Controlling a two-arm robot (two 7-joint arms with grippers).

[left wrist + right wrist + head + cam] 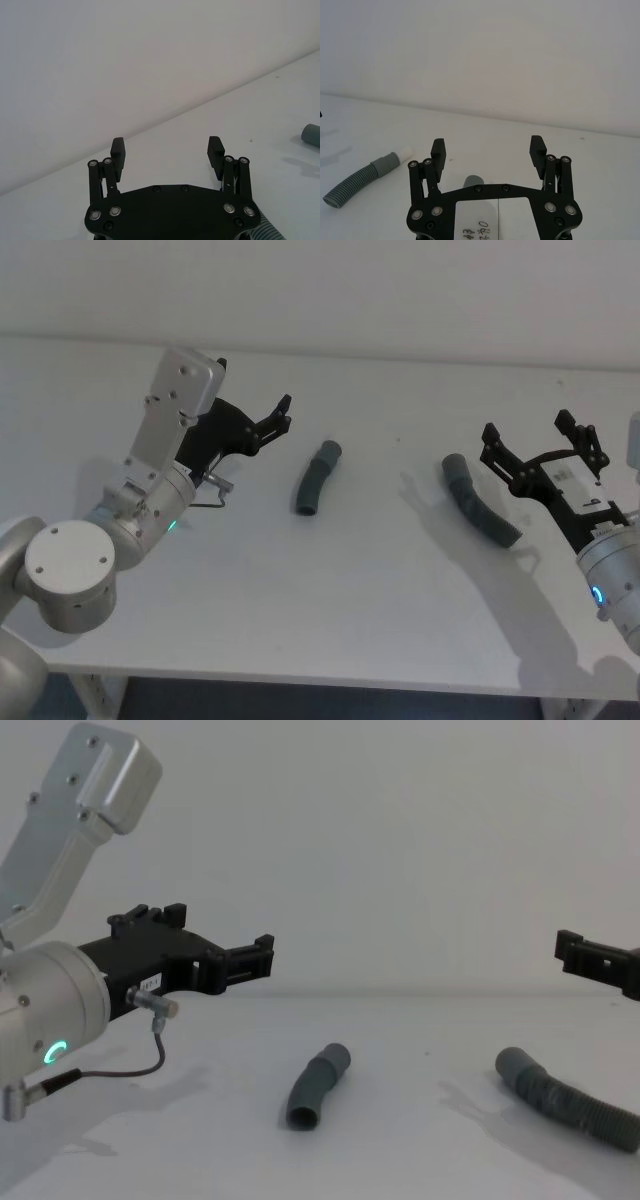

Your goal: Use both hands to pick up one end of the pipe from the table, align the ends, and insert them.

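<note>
On the bench (350,600), the short piece (317,478) lies near the middle. It is curved, with its collar end toward the far side. The white tip (406,150) shows from the right wrist.

Your left gripper (284,412) hangs above the bench to the left of the short piece, not touching it. Its fingers (118,150) are spread wide with nothing between them.

The long hose (480,502) lies to the right, with its smooth cuff (455,468) at the far end and the corrugated body running back toward the robot.

Your right gripper (527,430) hovers just right of that cuff, raised clear of it. Its fingers (536,147) are also wide and empty. From its wrist, the cuff end sits low between them.

The two pieces lie well apart, both flat on the bench.
</note>
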